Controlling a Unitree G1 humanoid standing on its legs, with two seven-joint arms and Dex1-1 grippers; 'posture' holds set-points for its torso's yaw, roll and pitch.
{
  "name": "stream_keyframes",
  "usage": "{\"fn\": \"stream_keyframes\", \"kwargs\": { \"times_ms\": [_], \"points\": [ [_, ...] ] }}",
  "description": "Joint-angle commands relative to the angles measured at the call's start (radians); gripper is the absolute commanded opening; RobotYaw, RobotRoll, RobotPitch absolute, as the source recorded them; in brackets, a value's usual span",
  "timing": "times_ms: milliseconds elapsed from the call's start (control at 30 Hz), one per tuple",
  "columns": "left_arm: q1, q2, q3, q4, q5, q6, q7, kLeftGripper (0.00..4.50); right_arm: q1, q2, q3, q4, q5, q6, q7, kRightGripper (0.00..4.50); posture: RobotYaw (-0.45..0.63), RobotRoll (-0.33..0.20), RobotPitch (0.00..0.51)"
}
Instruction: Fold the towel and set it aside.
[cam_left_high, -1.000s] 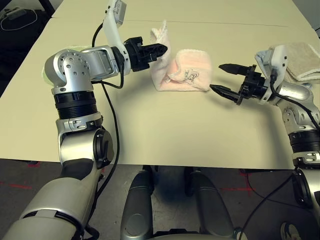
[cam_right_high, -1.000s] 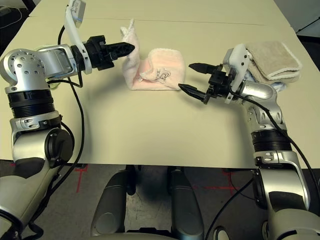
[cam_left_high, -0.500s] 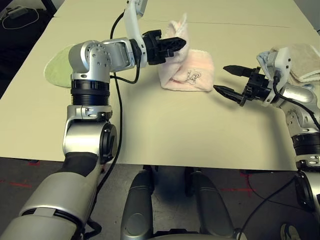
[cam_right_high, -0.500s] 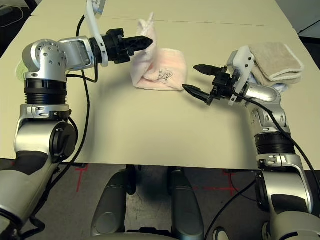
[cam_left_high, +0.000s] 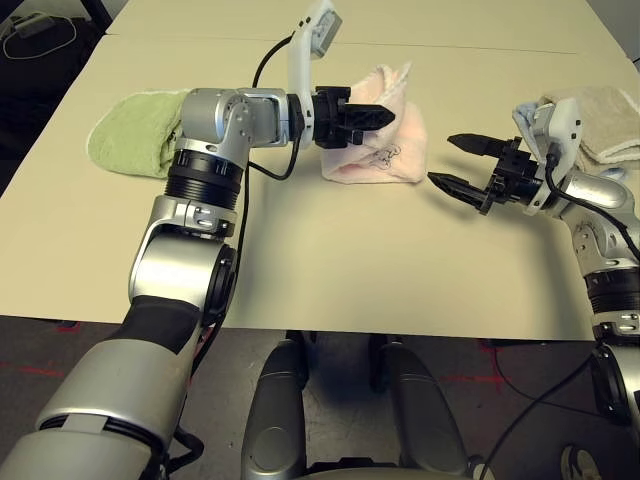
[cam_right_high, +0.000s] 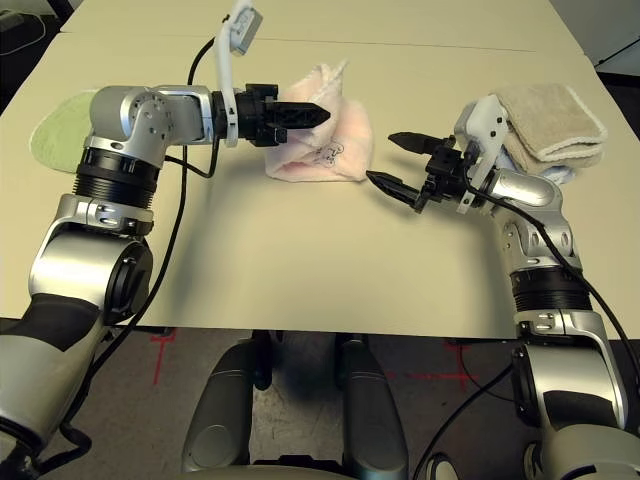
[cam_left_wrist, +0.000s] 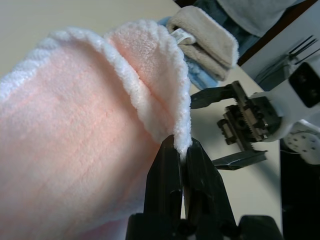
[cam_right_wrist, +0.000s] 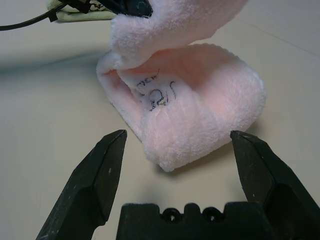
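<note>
Towel (cam_left_high: 375, 140) lies near the middle of the surface (cam_left_high: 330, 260), well between the two arms, with its long axis running across from left to right. Left fingers (cam_left_wrist: 172, 170) are pressed together on the white-edged rim of one flap, lifted clear of the rest and held over the bundle, so the free end hangs toward the right side. That is the relation the next move seems to turn on: the pinched edge sits above and just left of the far end of the bundle, and it would need to travel across that long axis to lay the flap down flat.

The right gripper (cam_left_high: 462, 164) hovers just beside the towel's right end, apart from it, its fingers (cam_right_wrist: 102, 172) spread wide and holding nothing; they straddle the towel's rounded end as seen along them. The left arm is plainly the nearer one, already in contact.

The towel itself is pale pink terry, thick and soft, rolled loosely into a curl rather than a crisp fold. Small dark writing (cam_right_wrist: 157, 95) shows on the inner face under the raised flap. It looks limp enough to sag once let go.
</note>
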Motion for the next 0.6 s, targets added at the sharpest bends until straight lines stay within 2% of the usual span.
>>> {"fn": "stream_keyframes", "kwargs": {
  "times_ms": [33,200,600],
  "points": [
    [-0.012,-0.019,-0.046,0.057,0.061,-0.065,-0.034,0.03,0.017,-0.031,-0.03,0.002,0.016,0.018,0.006,4.5,0.07,0.0,0.252],
    [-0.012,-0.027,-0.069,0.096,0.113,-0.116,-0.062,0.03,0.009,-0.049,-0.032,0.027,0.01,0.005,0.007,4.5,0.07,0.0,0.252],
    [-0.013,-0.059,-0.057,0.053,0.104,-0.066,-0.131,0.03,0.021,-0.041,-0.023,0.015,0.007,0.002,0.005,4.5,0.07,0.0,0.252]
  ]
}}
